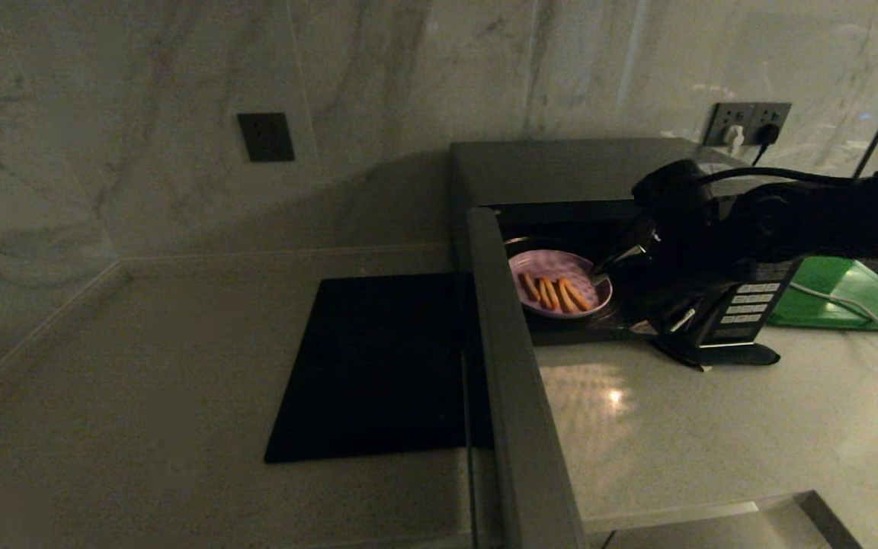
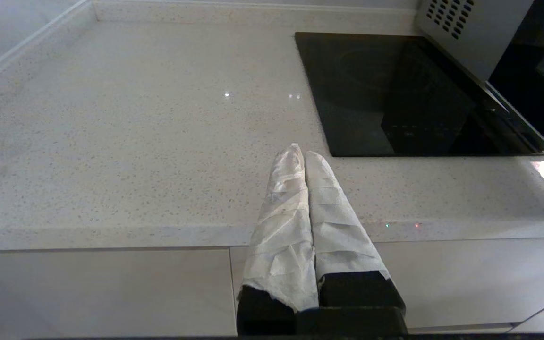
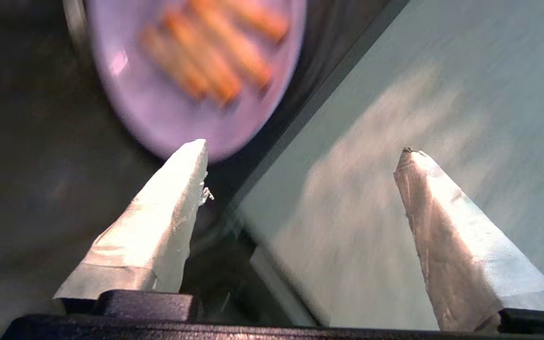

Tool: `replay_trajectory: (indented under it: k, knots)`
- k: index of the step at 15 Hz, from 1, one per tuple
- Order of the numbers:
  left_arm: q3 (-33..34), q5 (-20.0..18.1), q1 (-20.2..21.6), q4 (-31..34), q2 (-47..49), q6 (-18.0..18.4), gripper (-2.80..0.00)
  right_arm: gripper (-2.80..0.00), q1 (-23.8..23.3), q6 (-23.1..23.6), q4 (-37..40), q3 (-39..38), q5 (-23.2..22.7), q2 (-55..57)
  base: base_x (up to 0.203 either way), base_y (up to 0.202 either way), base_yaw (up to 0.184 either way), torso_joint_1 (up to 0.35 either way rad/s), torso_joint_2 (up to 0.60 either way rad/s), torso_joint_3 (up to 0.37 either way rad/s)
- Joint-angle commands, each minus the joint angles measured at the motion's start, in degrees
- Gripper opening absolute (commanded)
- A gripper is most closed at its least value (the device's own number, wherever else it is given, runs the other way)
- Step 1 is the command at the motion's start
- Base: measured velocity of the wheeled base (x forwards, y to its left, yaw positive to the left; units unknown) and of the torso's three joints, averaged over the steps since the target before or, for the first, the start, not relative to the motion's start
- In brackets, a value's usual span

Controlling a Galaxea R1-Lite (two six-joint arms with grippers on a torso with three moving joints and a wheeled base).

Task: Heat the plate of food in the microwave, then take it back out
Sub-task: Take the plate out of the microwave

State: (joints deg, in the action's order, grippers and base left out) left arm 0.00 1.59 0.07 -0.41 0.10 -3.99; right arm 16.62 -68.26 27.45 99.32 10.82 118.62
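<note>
Right gripper (image 3: pixel 300 151) agape — beside plate of food (image 3: pixel 168 118)

A dim kitchen corner is clad in pale marble wall panels (image 1: pixel 378 84) with grey veins; they meet along a seam at the far left. A dark square wall plate (image 1: pixel 265 136) sits on the back wall, and a grey double socket (image 1: pixel 746 122) with a white plug and a black plug is mounted further right. The pale speckled tabletop (image 2: pixel 125 141) has a low upstand along the wall and carries small bright reflections of lights. A flat black glass cooktop (image 1: pixel 378 366) is set flush into it. A green tray (image 1: pixel 843 293) lies at the far right, with a white cable across it. White cabinet fronts (image 2: pixel 97 293) run below the tabletop edge.
</note>
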Motion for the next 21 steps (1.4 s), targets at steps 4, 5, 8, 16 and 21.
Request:
replay_trajectory:
  k: [4, 5, 8, 16, 21]
  knots:
    - [0.0, 0.0, 0.0, 0.0, 0.0, -0.1, -2.80, 0.00, 0.9, -0.9, -4.1, -0.6, 6.2, 7.2, 0.000, 0.000, 0.000, 0.000, 0.00, 0.000]
    - [0.0, 0.0, 0.0, 0.0, 0.0, -0.1, -2.80, 0.00, 0.9, -0.9, -4.7, -0.7, 6.2, 7.4, 0.000, 0.000, 0.000, 0.000, 0.00, 0.000]
    - [0.0, 0.0, 0.0, 0.0, 0.0, -0.1, -2.80, 0.00, 0.9, -0.9, -7.3, -0.6, 6.2, 8.9, 0.000, 0.000, 0.000, 0.000, 0.00, 0.000]
    - [0.0, 0.0, 0.0, 0.0, 0.0, -0.1, -2.80, 0.00, 0.8, -0.4, -9.1, 1.6, 5.3, 12.7, 0.000, 0.000, 0.000, 0.000, 0.00, 0.000]
    - [0.0, 0.1, 0.0, 0.0, 0.0, -0.1, -2.80, 0.00, 0.7, -0.3, -9.1, 2.6, 5.3, 13.7, 0.000, 0.000, 0.000, 0.000, 0.00, 0.000]
